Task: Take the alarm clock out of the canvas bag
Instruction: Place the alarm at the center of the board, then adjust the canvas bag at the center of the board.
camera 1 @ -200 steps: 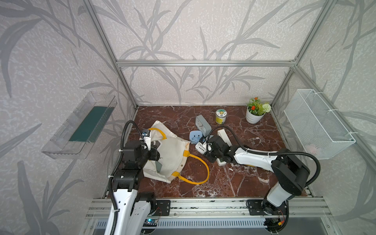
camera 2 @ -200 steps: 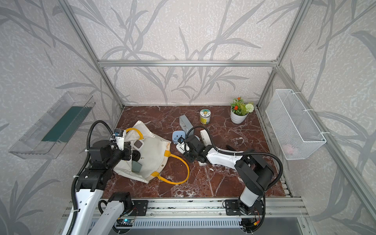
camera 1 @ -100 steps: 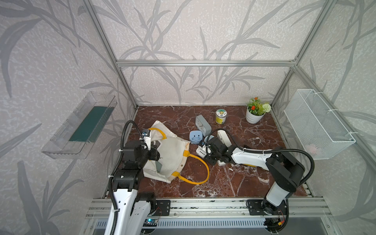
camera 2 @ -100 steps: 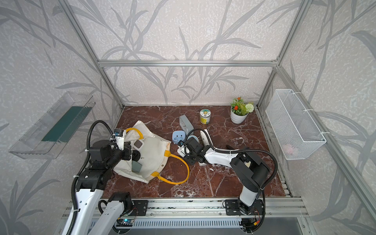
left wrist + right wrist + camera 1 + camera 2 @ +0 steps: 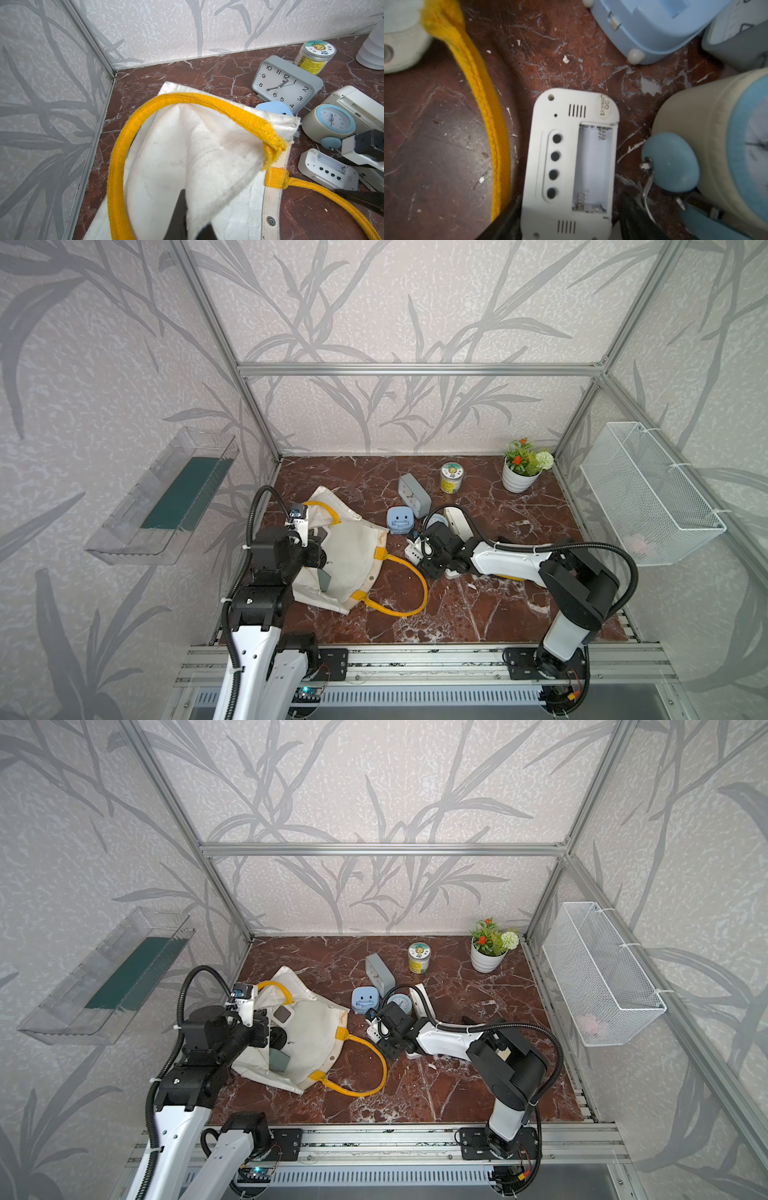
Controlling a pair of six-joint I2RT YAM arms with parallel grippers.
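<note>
My left gripper (image 5: pixel 191 218) is pinched tight on the rim of the canvas bag (image 5: pixel 353 547), lifting its mouth. Inside I see a white clock (image 5: pixel 284 1014) and a grey thing (image 5: pixel 279 1061), not yet fetched. My right gripper (image 5: pixel 569 220) stands wide astride a small alarm clock (image 5: pixel 571 155), face down on the table (image 5: pixel 478 614) beside the yellow handle (image 5: pixel 483 116), outside the bag. I judge that one not yet done.

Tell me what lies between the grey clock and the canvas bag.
A light blue clock lies between the grey clock and the canvas bag; both top views show it.
</note>
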